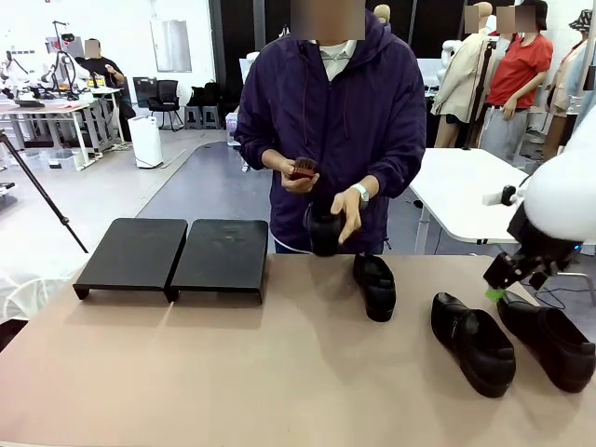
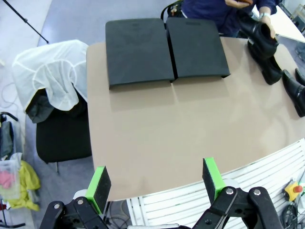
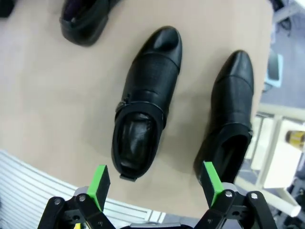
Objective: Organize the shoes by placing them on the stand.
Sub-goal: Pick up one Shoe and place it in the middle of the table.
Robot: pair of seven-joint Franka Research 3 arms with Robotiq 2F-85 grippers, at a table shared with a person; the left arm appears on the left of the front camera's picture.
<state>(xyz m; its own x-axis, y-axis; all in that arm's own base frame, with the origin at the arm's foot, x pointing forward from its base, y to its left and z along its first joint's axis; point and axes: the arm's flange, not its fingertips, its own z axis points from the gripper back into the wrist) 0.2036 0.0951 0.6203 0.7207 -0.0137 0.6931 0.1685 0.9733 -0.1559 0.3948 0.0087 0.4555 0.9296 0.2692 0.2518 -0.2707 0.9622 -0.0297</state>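
Observation:
The stand is a pair of black slanted panels at the table's back left, seen from above as the stand. The person holds one black shoe upright at the far edge. Another shoe lies just in front of it. Two shoes lie at the right, toes away from me. My right gripper hangs open over the heel of the rightmost one. In the right wrist view the right gripper sits above two shoes. My left gripper is open, high over the table's near edge.
The person's other hand holds a small dark-red object. A chair draped with white cloth stands beside the table's left side. A white table stands behind at the right. The bare tabletop stretches between stand and shoes.

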